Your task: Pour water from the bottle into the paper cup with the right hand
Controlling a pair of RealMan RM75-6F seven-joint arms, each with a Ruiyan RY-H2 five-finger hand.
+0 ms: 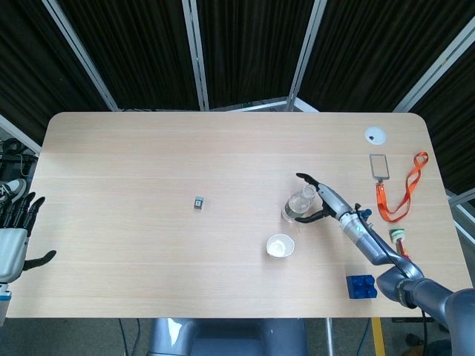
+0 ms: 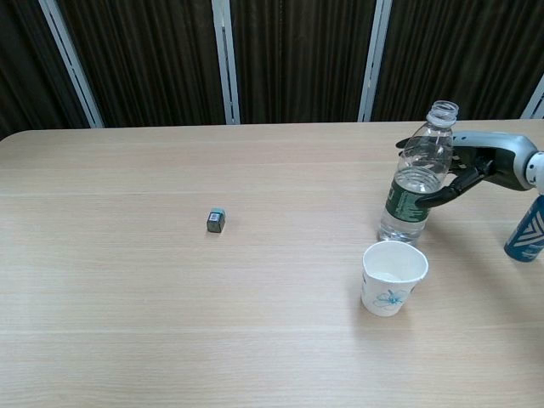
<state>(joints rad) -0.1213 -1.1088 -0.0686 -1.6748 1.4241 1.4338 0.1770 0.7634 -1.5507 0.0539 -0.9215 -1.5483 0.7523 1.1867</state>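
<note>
Materials and finish, as observed.
Table (image 2: 127, 297): pale matt wood grain. Bottle (image 2: 416, 183): clear glossy plastic, green label. Cup (image 2: 393, 278): white matt paper. Right hand (image 2: 476, 166): black and grey, smooth.

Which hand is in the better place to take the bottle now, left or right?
The right hand. Its fingers are spread around the bottle, which stands upright behind the paper cup. The left hand hangs open at the table's far left edge.
</note>
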